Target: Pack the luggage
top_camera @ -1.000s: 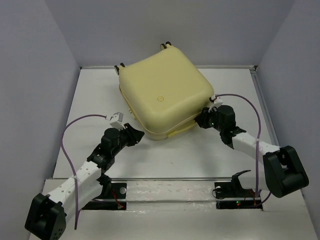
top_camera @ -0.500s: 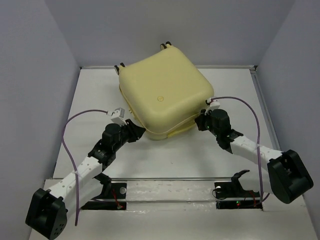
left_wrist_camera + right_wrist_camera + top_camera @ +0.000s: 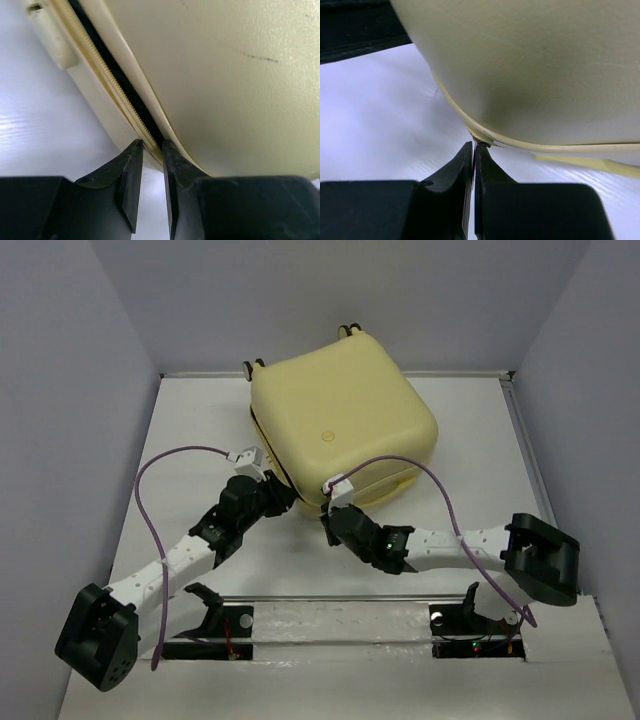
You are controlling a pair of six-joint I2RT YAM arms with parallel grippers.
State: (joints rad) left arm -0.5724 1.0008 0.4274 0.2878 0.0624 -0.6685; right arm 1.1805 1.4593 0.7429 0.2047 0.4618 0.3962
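Leftward, the left hand (image 3: pixel 152 146) stood slightly open at the zip seam (image 3: pixel 120 95) of the luggage (image 3: pixel 340 430), which lay shut far on the table (image 3: pixel 470 440). The right hand (image 3: pixel 473 146), closed, met the slider (image 3: pixel 482 143) at the near corner. Probably stiff and slick; seam or slider offered hold.

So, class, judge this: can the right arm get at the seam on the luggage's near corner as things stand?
Probably yes. The right gripper sits at a corner of the luggage, jaws shut, tips at a small dark piece on the seam; nothing shows between them.
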